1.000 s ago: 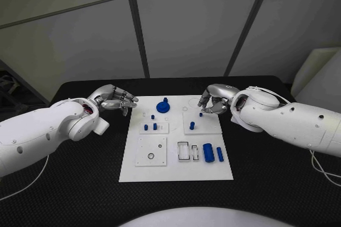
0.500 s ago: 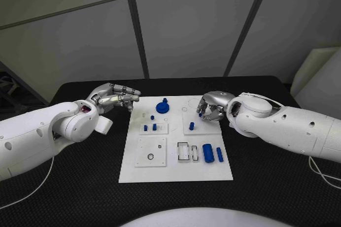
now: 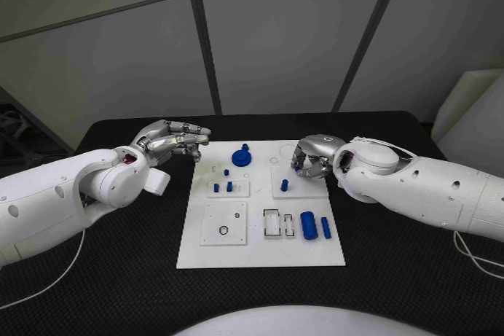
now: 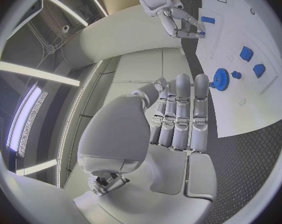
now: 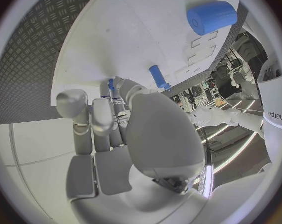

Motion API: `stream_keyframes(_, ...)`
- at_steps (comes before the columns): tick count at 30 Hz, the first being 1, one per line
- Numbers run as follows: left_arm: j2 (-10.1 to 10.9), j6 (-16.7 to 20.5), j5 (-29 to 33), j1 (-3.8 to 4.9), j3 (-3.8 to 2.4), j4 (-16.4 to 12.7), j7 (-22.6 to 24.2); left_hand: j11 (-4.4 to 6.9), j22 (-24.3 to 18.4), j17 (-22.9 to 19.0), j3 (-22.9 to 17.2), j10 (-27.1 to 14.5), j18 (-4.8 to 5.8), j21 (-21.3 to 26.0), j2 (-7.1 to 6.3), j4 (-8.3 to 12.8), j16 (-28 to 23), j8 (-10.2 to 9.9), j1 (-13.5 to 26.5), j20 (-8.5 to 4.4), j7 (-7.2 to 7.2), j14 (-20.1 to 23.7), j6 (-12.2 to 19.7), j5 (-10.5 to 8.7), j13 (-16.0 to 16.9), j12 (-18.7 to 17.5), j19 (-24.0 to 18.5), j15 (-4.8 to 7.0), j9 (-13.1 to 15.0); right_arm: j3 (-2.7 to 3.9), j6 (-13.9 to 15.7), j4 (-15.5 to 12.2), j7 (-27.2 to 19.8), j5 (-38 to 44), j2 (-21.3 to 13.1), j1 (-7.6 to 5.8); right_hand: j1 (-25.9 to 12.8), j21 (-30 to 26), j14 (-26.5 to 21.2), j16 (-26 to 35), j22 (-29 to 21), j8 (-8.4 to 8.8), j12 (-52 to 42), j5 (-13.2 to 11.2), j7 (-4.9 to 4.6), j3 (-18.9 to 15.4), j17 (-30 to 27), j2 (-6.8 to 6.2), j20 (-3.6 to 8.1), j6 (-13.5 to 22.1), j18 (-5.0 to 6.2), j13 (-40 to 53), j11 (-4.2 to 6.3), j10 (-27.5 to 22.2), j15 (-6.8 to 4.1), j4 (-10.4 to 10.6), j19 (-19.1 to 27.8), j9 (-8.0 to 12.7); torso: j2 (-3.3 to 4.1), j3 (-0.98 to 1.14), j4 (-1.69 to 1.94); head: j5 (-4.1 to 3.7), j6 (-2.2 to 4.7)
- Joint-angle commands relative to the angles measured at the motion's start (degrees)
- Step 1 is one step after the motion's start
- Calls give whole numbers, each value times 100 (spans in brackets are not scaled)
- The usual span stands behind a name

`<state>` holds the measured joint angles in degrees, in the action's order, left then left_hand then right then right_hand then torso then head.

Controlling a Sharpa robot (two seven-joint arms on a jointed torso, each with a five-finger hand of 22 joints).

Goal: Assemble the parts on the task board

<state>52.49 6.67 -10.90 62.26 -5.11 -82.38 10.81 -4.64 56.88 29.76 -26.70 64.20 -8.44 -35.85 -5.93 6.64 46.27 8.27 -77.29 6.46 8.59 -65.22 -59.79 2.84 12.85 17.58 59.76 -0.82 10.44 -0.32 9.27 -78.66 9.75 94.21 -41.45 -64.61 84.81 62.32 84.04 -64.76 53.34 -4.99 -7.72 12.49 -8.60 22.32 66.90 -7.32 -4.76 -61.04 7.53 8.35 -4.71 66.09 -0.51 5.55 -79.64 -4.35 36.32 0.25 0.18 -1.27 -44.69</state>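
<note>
The right hand (image 3: 311, 158) hung over the far right corner of the task board (image 3: 261, 256), its fingers curled in; whether they pinched a small blue part could not be told. A short blue peg (image 3: 283, 185) stood just beside it on the board. The left hand (image 3: 171, 141) hovered empty, fingers apart, off the board's far left corner, near the blue gear (image 3: 242, 158). Assembly looked barely under way: a large cylinder (image 3: 308, 225) and a slim pin (image 3: 325, 227) lay loose on the board's right side.

Open board centre (image 3: 263, 197) between robot hands
</note>
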Motion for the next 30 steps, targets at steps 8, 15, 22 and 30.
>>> stream_keyframes(8, -12, -15, 140, 5, -5, -16, 149, -24, -25, -26, 45, -76, -200, 34, 42, -2, -28, 26, 22, 16, 20, 67, 26, -1, 16, 45, -35, -5, -11, -16, 23, -26, 291, 546, 30, 49, 151, 1038, 306, -281, 1265, -185, -138, -68, 98, 296, 167, 102, 48, -411, -295, 78, 133, 422, -105, -280, -319, -65, 0, 1, -3, -6, -33)
stream_keyframes(15, -19, -28, 140, 5, -4, -4, 131, -29, -35, -37, 52, -99, -199, 49, 44, 4, -36, 25, 18, 19, 26, 73, 44, 0, 21, 58, -35, -9, -16, -16, 241, -83, 414, 724, 54, 64, 65, 1261, 291, -303, 1532, -188, -97, -69, 112, 379, 137, 98, 60, -460, -333, 96, 154, 483, -117, -378, -347, -68, -2, -1, -1, -11, -46)
stream_keyframes(22, -23, -57, 140, 4, -4, 22, 90, -45, -58, -69, 65, -157, -196, 91, 50, 20, -69, 26, 5, 27, 40, 116, 83, -1, 33, 89, -55, -23, -27, -14, 496, -192, 457, 766, -7, 71, 20, 1299, 286, -331, 1570, -173, -62, -53, 105, 416, 141, 86, 58, -451, -336, 98, 146, 478, -114, -417, -332, -62, -6, 3, -5, 2, -56)
stream_keyframes(30, -37, -88, 140, 1, -4, 70, 79, -57, -73, -95, 70, -203, -195, 122, 59, 38, -92, 26, -14, 34, 53, 148, 116, 1, 42, 116, -72, -33, -36, -6, 758, -433, 474, 767, -173, 72, -40, 1334, 287, -363, 1610, -167, -41, -59, 104, 428, 153, 77, 55, -456, -340, 102, 144, 485, -110, -425, -326, -61, -6, 0, -5, 2, -43)
